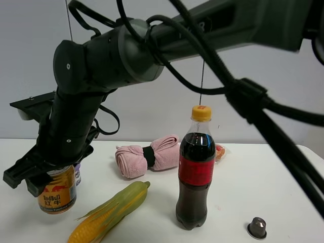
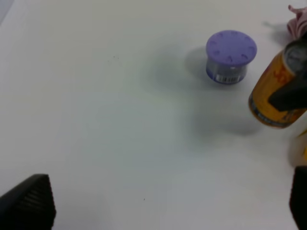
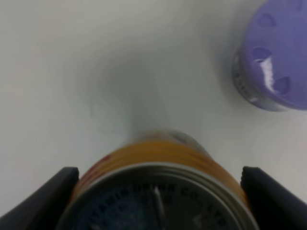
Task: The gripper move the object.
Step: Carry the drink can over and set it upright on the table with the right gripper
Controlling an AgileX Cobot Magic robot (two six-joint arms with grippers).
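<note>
The gold Red Bull can is held above the front left of the white table. My right gripper, a black claw on a thick black arm reaching across from the upper right, is shut around the can's top. In the right wrist view the can fills the gap between the two black fingers. The left wrist view shows the can with a black finger across it. My left gripper is open and empty over the table.
A purple-lidded round tub stands right behind the can. An ear of corn, a rolled pink towel, a tall cola bottle and a small dark capsule lie to the right. Cables hang off the arm.
</note>
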